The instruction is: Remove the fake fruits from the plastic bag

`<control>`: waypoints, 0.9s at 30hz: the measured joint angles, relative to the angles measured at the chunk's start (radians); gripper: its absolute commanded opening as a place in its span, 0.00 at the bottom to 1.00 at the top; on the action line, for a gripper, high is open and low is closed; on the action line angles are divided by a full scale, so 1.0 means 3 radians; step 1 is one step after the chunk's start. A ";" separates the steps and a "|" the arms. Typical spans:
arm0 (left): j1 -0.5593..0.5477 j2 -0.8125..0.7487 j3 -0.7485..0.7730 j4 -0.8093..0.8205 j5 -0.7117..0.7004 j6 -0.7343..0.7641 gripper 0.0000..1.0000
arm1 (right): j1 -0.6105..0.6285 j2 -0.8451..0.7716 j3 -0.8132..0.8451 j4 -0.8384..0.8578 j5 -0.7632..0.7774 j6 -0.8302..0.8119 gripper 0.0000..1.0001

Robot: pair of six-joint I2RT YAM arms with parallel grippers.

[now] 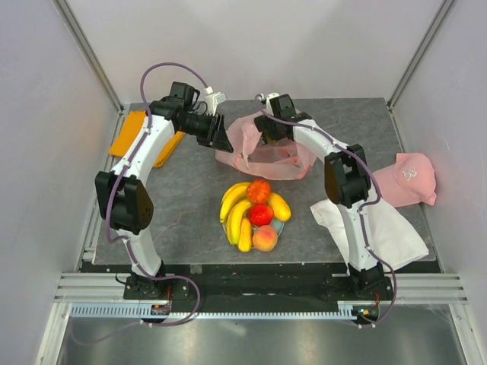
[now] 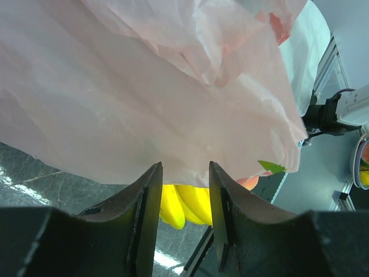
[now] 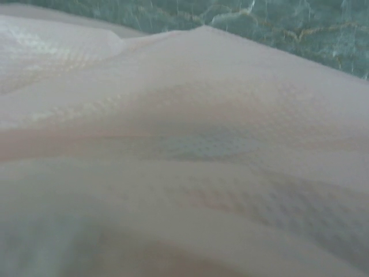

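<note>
The plastic bag (image 1: 268, 156) lies crumpled and pink at the back middle of the table. The fake fruits sit in a pile in front of it, outside the bag: a banana bunch (image 1: 236, 213), an orange piece (image 1: 259, 190), a red one (image 1: 261, 214), a peach one (image 1: 264, 239) and a yellow one (image 1: 280, 206). My left gripper (image 1: 224, 143) is at the bag's left edge. In the left wrist view its jaws (image 2: 184, 167) stand apart, with the bag (image 2: 144, 86) just past the tips and the bananas (image 2: 184, 205) beyond. My right gripper (image 1: 268, 134) is in the bag's open mouth. Bag film (image 3: 184, 144) fills the right wrist view and hides its fingers.
A folded orange cloth (image 1: 135, 137) lies at the back left. A pink cap (image 1: 409, 179) and a white cloth (image 1: 392, 228) lie at the right. Walls and frame posts close in the table on three sides.
</note>
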 measured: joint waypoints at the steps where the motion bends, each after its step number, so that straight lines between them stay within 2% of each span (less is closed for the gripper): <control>1: -0.0004 0.0000 -0.0011 0.0000 0.0000 0.0006 0.45 | 0.0000 0.0029 0.0052 0.0010 -0.0014 0.0013 0.98; 7: -0.0036 0.0000 -0.0028 -0.0005 -0.0004 0.0034 0.44 | 0.0000 0.0429 0.0666 0.0123 -0.0067 0.0106 0.98; 10: -0.0046 0.0000 -0.0028 -0.0006 -0.0029 0.0045 0.44 | 0.0000 0.0637 0.0919 0.0153 -0.0053 0.0126 0.86; 11: -0.0050 -0.0004 -0.0029 -0.0006 -0.0038 0.0047 0.45 | -0.0001 0.0690 0.0969 0.0156 -0.0046 0.0123 0.76; 13: -0.0060 -0.0017 -0.0053 -0.0005 -0.0058 0.0052 0.44 | -0.0010 0.0753 0.1006 0.0158 -0.0036 0.0109 0.66; 14: -0.0060 -0.0034 -0.0084 -0.0005 -0.0069 0.0058 0.44 | -0.0014 0.0774 0.1011 0.0167 -0.0041 0.0121 0.57; 16: -0.0060 -0.0066 -0.0134 -0.0009 -0.0078 0.0066 0.44 | -0.0023 0.0785 0.1029 0.0178 -0.0038 0.0117 0.50; 19: -0.0061 -0.0114 -0.0186 -0.0025 -0.0098 0.0071 0.44 | -0.0053 0.0786 0.1029 0.0181 -0.0048 0.0095 0.34; 22: -0.0061 -0.0135 -0.0188 -0.0028 -0.0097 0.0071 0.44 | -0.0079 0.0713 0.0891 0.0244 -0.0072 0.0047 0.26; 27: -0.0066 -0.0136 -0.0188 -0.0025 -0.0095 0.0071 0.44 | -0.0103 0.0191 0.0159 0.0201 -0.0127 -0.0006 0.23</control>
